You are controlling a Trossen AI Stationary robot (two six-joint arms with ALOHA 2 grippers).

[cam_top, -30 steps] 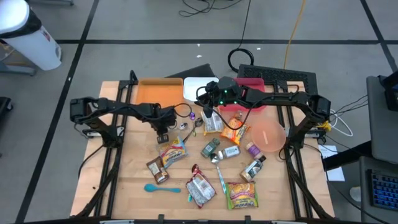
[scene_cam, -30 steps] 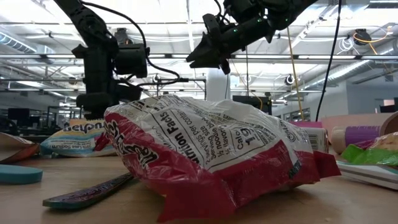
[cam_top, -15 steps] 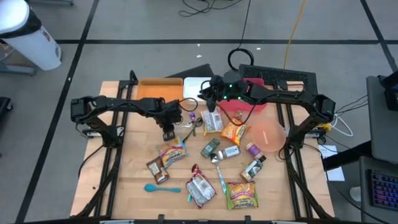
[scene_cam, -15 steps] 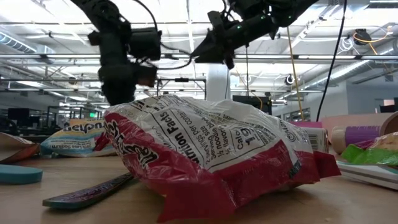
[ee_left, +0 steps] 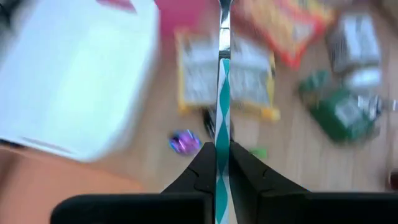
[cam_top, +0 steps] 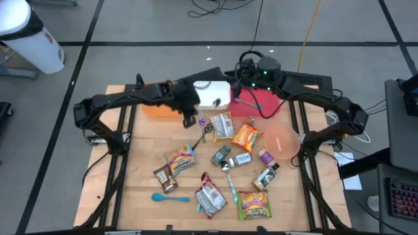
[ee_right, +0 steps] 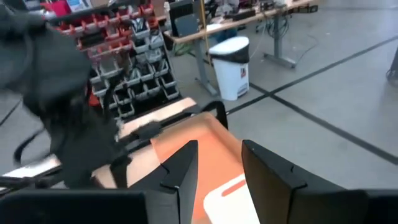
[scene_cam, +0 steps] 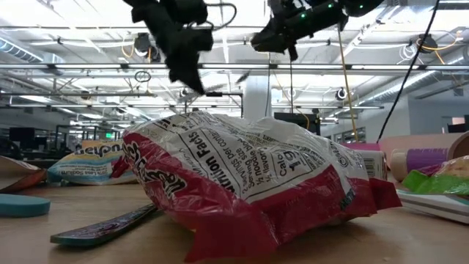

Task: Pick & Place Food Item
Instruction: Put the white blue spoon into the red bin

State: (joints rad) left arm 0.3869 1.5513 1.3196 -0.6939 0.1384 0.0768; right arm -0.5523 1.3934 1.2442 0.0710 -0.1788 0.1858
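Note:
Food packets lie flat on the wooden table: a white-and-yellow one (cam_top: 223,126), an orange one (cam_top: 246,136), a red-and-white one (cam_top: 210,199) that fills the low view (scene_cam: 242,191). My left gripper (cam_top: 190,121) (ee_left: 222,155) hangs above the table's middle, near the white tray (cam_top: 212,93), shut on a utensil with a teal-and-white striped handle (ee_left: 222,93). My right gripper (cam_top: 236,72) (ee_right: 217,155) is raised at the far edge, pointing level toward the orange tray (ee_right: 211,149), open with nothing between its fingers. My left gripper pinches the utensil's striped handle (ee_left: 222,140) between its two fingers. The handle runs along the fingers, and the metal end (ee_left: 224,18) sticks out ahead of them. The fingers slant downward, and the utensil is lifted clear of the table.
An orange tray (cam_top: 157,98), a white tray and a red bin (cam_top: 261,101) line the far edge. A pink bowl (cam_top: 282,142) sits at the right. Bottles (cam_top: 266,175), a blue spoon (cam_top: 170,197), another utensil (cam_top: 232,189) and more packets (cam_top: 253,203) crowd the middle and near side.
My left gripper has risen and gone toward the far edge and the white tray, tipping less steeply, still shut. My right gripper has risen from above the white-and-yellow packet and swung toward the far edge, above the red bin; the packet has stayed on the table.

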